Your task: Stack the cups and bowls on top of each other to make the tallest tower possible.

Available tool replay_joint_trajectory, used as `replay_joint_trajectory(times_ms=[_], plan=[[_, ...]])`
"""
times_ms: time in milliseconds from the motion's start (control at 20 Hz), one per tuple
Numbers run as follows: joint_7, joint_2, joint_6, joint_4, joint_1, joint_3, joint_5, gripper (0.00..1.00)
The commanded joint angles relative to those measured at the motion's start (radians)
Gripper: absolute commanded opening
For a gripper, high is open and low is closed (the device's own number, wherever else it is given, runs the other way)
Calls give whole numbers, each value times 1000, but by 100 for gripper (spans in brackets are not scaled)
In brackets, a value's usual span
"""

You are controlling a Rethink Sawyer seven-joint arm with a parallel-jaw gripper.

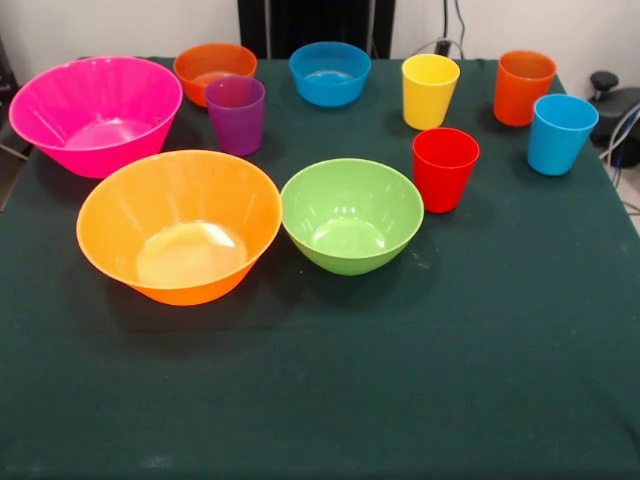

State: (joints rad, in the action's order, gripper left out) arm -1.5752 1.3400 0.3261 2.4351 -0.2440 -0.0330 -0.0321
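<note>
Stacking not begun: five bowls and five cups stand apart on the worktop (400, 380) around the green bowl (351, 214); pincer out of sight, state unknowable

bowls (180, 225) and cups (445, 167) (all unstacked)

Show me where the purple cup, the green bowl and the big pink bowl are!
purple cup (236, 120): front view, on its outer side wall.
green bowl (350, 240): front view, on the inside bottom.
big pink bowl (60, 110): front view, on its inner wall, left of the middle.
</note>
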Motion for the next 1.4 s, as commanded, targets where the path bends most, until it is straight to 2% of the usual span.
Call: replay_joint_trajectory(times_ms=[50, 150, 300, 450, 600, 850, 1400], plan=[[126, 68, 66, 40, -66, -100, 32, 100], [127, 76, 53, 70, -88, -115, -2, 100], [100, 71, 27, 73, -110, -131, 13, 100], [60, 84, 96, 38, -91, -106, 38, 100], [55, 81, 79, 55, -101, -119, 24, 100], [-1, 94, 132, 26, -64, -77, 80, 100], [-37, 86, 93, 41, -47, -62, 89, 100]])
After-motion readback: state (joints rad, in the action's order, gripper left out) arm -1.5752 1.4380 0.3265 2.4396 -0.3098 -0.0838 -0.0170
